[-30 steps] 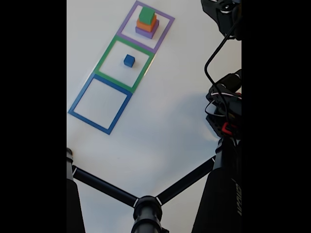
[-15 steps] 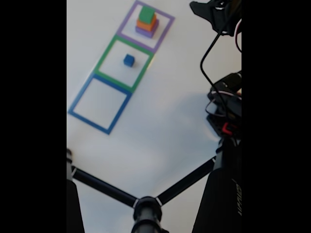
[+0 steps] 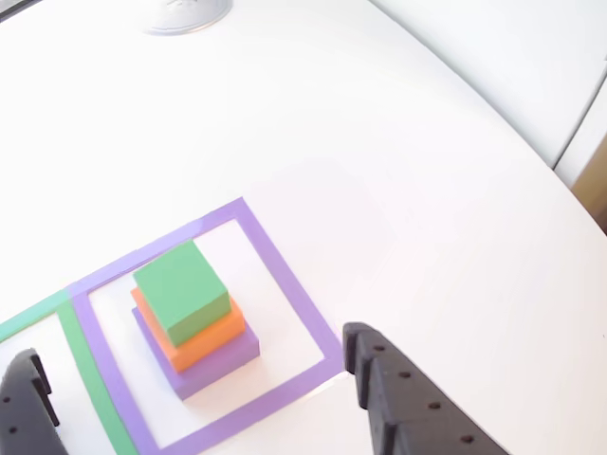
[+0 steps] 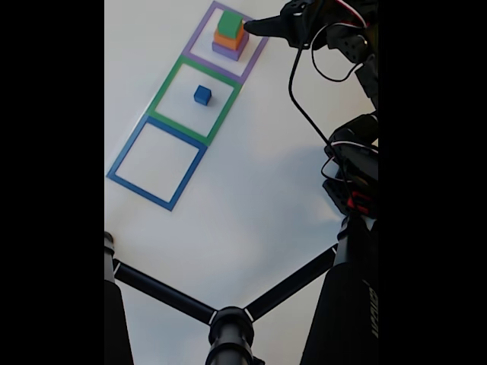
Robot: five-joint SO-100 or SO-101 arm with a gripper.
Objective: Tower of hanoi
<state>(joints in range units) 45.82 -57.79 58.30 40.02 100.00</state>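
Observation:
A stack of three blocks stands inside the purple square outline (image 4: 256, 55): a green block (image 3: 180, 289) on an orange block (image 3: 204, 346) on a purple block (image 3: 223, 365). In the fixed view the stack (image 4: 229, 35) is at the top. A small blue cube (image 4: 202, 94) sits in the green square outline (image 4: 166, 84). Nothing lies in the blue square outline (image 4: 125, 154). My gripper (image 4: 255, 26) hovers just right of the stack, open. In the other view its black fingers (image 3: 398, 398) stand on either side of the stack, apart from it.
Black tripod legs (image 4: 228, 319) cross the bottom of the fixed view. The arm's base and cables (image 4: 354, 175) fill the right side. A round grey object (image 3: 185, 11) sits at the table's far end, and the table edge (image 3: 531, 152) curves along the right.
The gripper has swung from the top right corner leftward, ending beside the stack. The blocks and the blue cube have not moved.

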